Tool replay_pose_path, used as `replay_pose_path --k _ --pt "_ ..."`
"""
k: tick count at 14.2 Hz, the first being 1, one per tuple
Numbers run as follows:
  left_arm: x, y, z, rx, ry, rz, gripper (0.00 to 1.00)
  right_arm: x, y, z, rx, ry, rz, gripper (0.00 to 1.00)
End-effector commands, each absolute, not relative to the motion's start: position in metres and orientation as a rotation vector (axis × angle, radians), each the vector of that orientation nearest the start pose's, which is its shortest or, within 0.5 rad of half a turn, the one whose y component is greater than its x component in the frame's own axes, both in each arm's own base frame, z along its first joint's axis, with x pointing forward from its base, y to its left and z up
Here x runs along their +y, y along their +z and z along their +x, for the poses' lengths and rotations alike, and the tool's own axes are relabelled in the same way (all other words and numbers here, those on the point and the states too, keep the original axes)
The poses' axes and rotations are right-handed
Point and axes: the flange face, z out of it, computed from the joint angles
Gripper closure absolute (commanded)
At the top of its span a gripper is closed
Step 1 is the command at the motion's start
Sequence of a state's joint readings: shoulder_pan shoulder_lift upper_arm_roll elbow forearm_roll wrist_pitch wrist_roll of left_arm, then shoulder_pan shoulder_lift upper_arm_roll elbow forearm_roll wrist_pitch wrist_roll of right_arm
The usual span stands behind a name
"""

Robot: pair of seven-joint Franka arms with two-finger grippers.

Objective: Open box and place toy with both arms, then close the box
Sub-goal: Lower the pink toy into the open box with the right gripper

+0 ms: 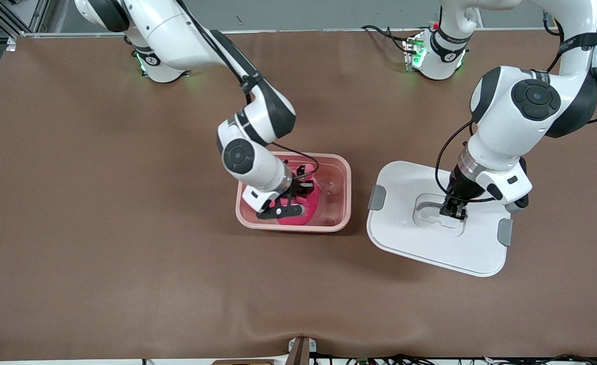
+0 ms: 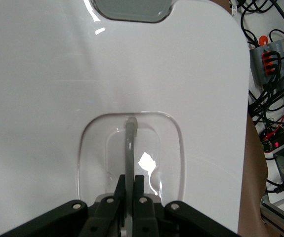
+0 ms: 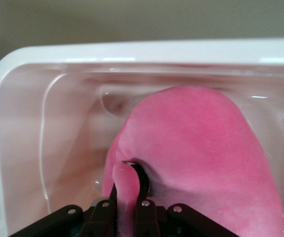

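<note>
The open pink box (image 1: 344, 170) stands mid-table, its pale rim (image 3: 82, 54) filling the right wrist view. Inside it is the hot-pink toy (image 1: 292, 218), large and close in that view (image 3: 201, 133). My right gripper (image 1: 298, 195) reaches down into the box and is shut on a fold of the plush (image 3: 127, 192). The white lid (image 1: 410, 238) is off the box, beside it toward the left arm's end, with a shadow under its nearer edge. My left gripper (image 1: 453, 210) is shut on the lid's clear handle (image 2: 130, 143), the pinch showing in the left wrist view (image 2: 131, 182).
Grey clips (image 1: 377, 197) (image 1: 505, 231) sit on the lid's two short sides, one also in the left wrist view (image 2: 132, 10). The brown cloth (image 1: 126, 228) covers the table. Cables and electronics (image 2: 275, 64) lie past the table edge.
</note>
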State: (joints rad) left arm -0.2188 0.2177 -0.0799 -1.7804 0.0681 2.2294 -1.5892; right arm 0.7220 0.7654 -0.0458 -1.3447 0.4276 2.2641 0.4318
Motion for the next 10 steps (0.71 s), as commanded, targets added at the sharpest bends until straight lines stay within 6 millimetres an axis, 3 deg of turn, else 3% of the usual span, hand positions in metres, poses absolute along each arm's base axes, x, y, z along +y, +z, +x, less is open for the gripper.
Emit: replay_pose_path --k 1,10 --pt "-0.179 0.464 0.608 -1.929 -0.284 -2.691 1.00 0.495 0.268 0.576 0.025 0.045 -2.787 1.00" --pt "-0.179 0.465 0.608 -1.921 -0.287 -2.697 1.00 0.521 0.218 0.546 0.011 -0.029 -2.806 1.00"
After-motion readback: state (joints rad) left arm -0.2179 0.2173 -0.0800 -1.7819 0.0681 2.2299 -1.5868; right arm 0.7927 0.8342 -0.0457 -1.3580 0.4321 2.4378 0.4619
